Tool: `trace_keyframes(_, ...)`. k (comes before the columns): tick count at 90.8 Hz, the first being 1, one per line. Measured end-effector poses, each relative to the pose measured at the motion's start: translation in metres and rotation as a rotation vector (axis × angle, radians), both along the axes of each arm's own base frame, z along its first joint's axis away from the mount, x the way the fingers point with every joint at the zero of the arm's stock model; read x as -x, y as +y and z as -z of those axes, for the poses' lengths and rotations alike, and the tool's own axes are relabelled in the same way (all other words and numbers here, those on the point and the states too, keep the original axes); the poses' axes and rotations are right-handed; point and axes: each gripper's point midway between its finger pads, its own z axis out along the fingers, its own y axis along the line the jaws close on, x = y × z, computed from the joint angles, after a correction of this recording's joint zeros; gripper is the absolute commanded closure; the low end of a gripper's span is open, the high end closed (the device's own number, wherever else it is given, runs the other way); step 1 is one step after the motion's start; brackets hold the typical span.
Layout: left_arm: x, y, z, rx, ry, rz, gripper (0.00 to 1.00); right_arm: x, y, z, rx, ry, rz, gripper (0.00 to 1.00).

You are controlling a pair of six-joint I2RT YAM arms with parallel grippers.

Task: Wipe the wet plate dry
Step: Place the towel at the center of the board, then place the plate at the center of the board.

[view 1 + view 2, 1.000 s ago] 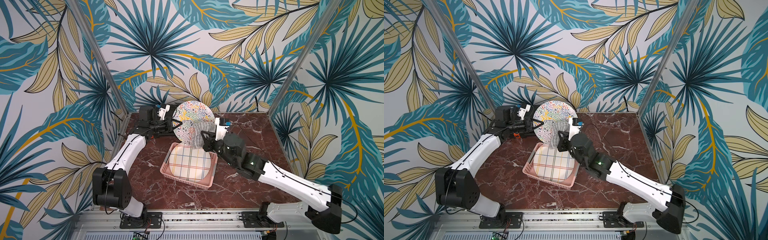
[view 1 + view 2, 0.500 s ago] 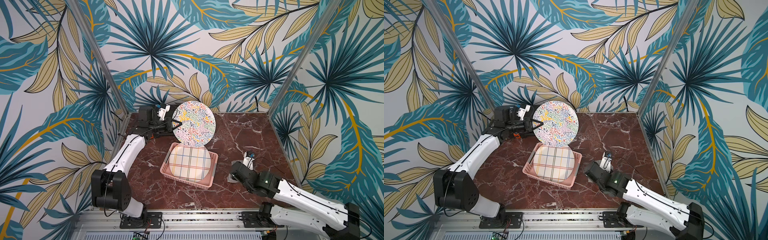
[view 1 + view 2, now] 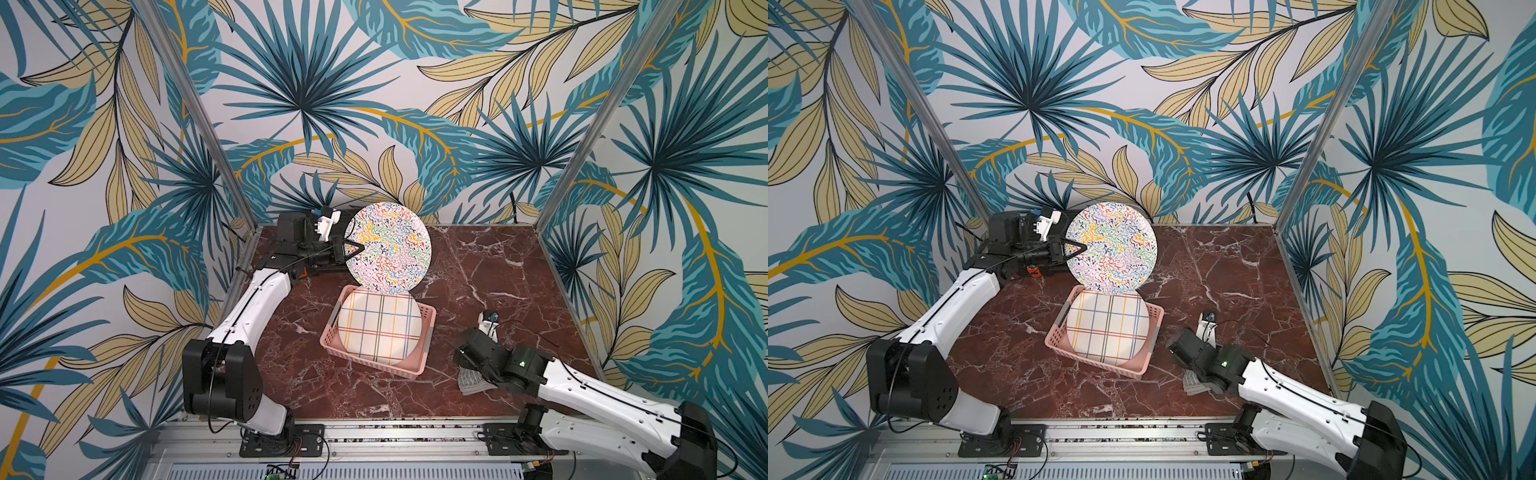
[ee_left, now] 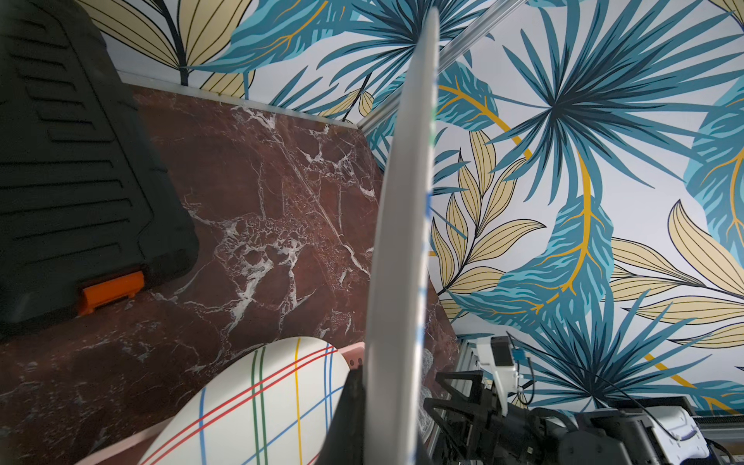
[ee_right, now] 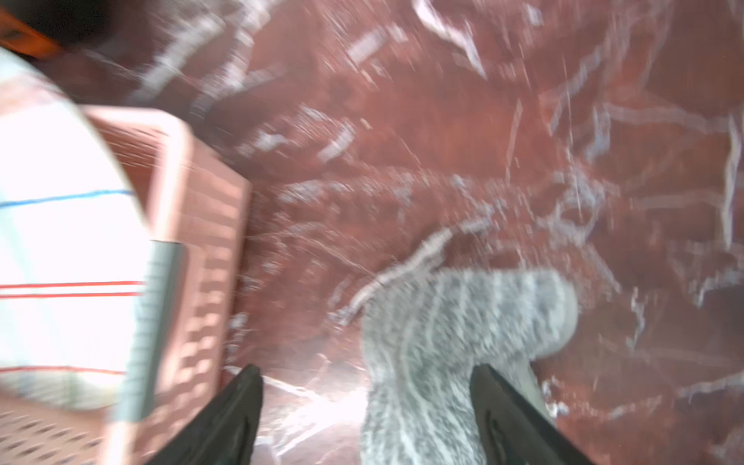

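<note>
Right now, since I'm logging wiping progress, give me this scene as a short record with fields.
left gripper: shut on the rim of the squiggle plate, which it holds upright
right gripper: open, over the grey cloth
grey cloth: lying on the table, beside the basket
basket: pink, holds a plaid plate
cloth on squiggle plate: no, well apart

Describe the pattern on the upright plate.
The plate has multicoloured squiggles on white, clearest in a top view.
</note>
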Motion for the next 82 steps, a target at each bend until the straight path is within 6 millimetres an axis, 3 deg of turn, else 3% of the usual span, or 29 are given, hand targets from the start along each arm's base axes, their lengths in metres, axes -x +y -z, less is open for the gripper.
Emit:
trace_keyframes(13, 0.003, -0.003, 0.000, -0.003, -0.013, 0.023, 1.00, -0.021, 0.010, -0.047, -0.117, -0.068, -0.065, 0.14)
trace_keyframes(41, 0.023, -0.021, -0.006, 0.024, -0.050, 0.154, 1.00, -0.057, 0.044, -0.101, -0.462, -0.146, -0.279, 0.18)
trace_keyframes(66, 0.058, -0.046, -0.023, 0.088, -0.075, 0.335, 1.00, -0.081, 0.047, -0.146, -0.662, -0.302, -0.373, 0.26)
trace_keyframes(74, 0.067, -0.051, -0.029, 0.100, -0.091, 0.374, 1.00, -0.082, 0.053, -0.153, -0.697, -0.321, -0.415, 0.32)
trace_keyframes(82, 0.074, -0.055, -0.032, 0.111, -0.097, 0.406, 1.00, -0.084, 0.059, -0.160, -0.724, -0.343, -0.449, 0.50)
